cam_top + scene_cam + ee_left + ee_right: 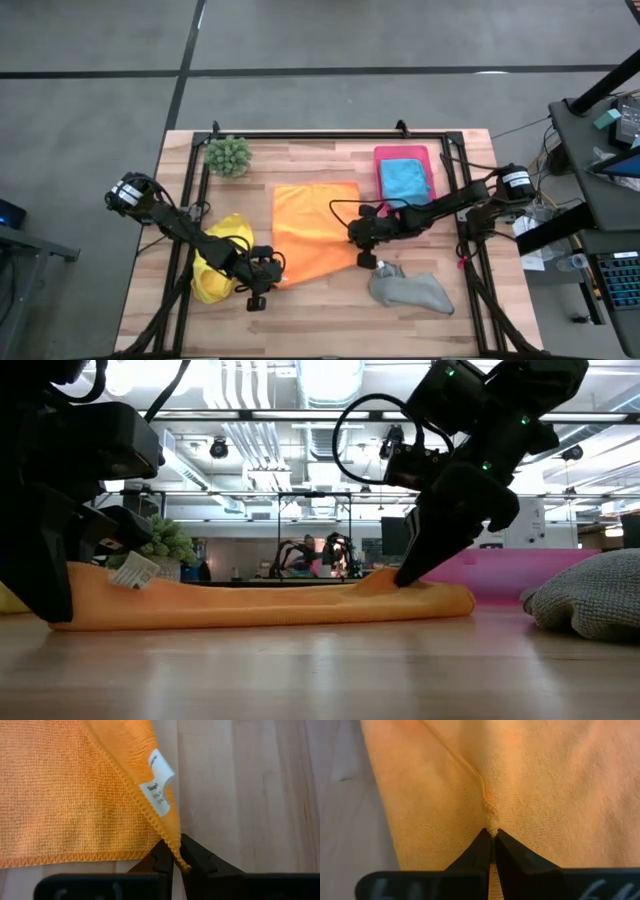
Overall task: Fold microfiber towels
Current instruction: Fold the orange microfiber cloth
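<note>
Both end effectors, left (172,857) & right (491,840), pinched shut on orange towel (312,228) edges; soft, light, floppy, so grab corners.

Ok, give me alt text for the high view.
An orange towel lies spread mid-table, its near left corner pinched by the left gripper and the cloth short of its near right corner by the right gripper. A yellow towel sits left, a grey towel right, a blue towel on a pink tray.

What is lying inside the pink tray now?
A blue towel lies in the pink tray and covers most of its floor; only the rim shows. Whether anything lies under the towel cannot be seen.
</note>
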